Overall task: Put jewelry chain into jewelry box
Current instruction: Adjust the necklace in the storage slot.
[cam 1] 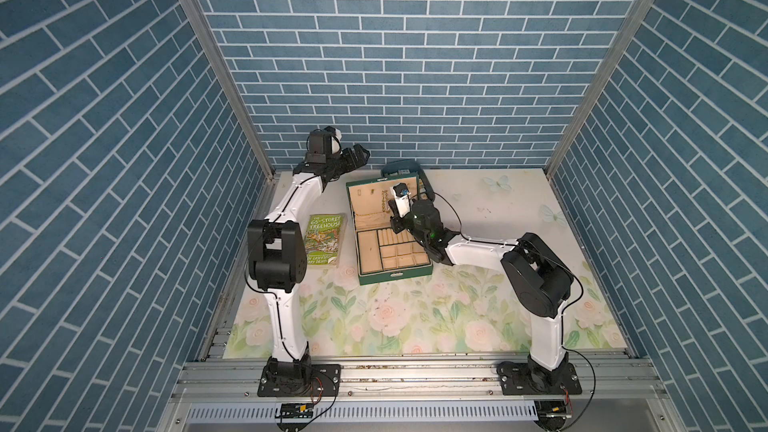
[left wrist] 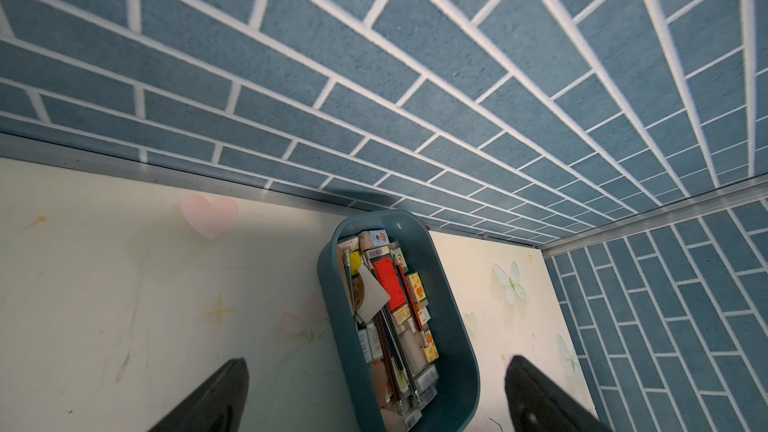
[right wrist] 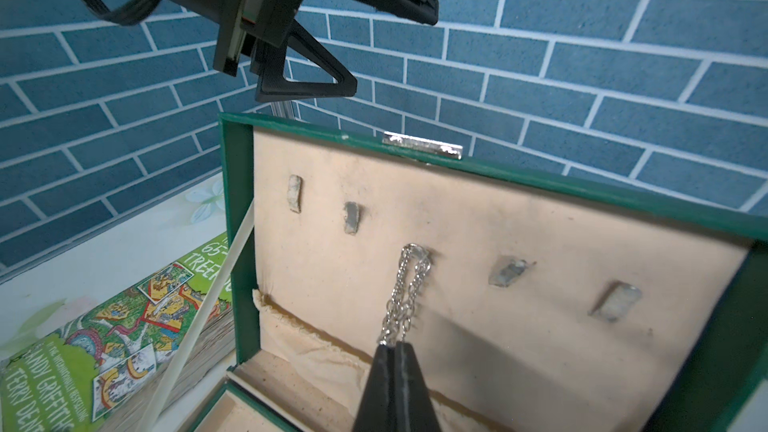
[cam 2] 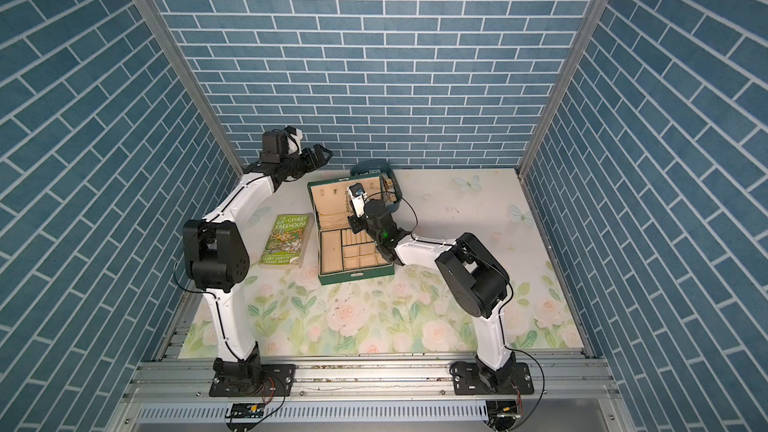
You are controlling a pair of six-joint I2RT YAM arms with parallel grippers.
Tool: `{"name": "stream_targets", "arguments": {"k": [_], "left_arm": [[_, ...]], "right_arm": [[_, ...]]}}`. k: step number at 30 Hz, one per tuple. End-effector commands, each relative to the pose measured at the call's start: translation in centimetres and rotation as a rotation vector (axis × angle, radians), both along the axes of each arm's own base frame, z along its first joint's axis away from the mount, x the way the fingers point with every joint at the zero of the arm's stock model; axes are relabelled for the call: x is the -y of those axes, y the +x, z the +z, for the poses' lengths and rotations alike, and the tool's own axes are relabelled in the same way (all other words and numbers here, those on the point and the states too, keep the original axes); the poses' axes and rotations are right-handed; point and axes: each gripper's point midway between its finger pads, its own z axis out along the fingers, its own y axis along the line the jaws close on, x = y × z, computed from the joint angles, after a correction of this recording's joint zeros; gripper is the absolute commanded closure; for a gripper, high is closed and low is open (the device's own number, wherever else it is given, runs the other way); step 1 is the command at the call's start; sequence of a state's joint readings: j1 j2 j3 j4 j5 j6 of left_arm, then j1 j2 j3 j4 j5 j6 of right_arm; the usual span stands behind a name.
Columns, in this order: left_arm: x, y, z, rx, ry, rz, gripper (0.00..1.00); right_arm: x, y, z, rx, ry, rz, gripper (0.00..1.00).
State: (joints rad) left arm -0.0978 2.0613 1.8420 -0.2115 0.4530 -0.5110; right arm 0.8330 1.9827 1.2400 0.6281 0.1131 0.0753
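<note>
I have the right gripper (right wrist: pixel 392 347) clenched on the jewelry chain (right wrist: pixel 409 288). Its loop hangs over the middle of five hooks on the upright lid of the jewelry box (right wrist: pixel 227 201), and both strands run straight down to my fingertips. To finish this well, I think I should ease the tips toward the lid's fabric pocket so the strands slacken, never pulling away from the lining, which could slip the loop off or tip the lid. Then I would release and back out straight, clear of the links. The left gripper (cam 1: pixel 356 156) hangs wide open near the back wall, by the blue tub (left wrist: pixel 345 284), well apart.
</note>
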Motion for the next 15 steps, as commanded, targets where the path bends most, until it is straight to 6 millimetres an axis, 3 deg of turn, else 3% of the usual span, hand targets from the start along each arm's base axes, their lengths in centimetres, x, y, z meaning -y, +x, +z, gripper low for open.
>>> {"name": "stream_targets", "arguments": {"k": [1, 15], "left_arm": [[0.3, 0.2, 0.4, 0.015, 0.005, -0.016, 0.00], [0.3, 0.2, 0.0, 0.005, 0.005, -0.017, 0.00]], "right_arm": [[0.1, -0.4, 1.0, -0.009, 0.040, 0.006, 1.00], [0.0, 0.0, -2.3, -0.069, -0.020, -0.006, 1.00]]}}
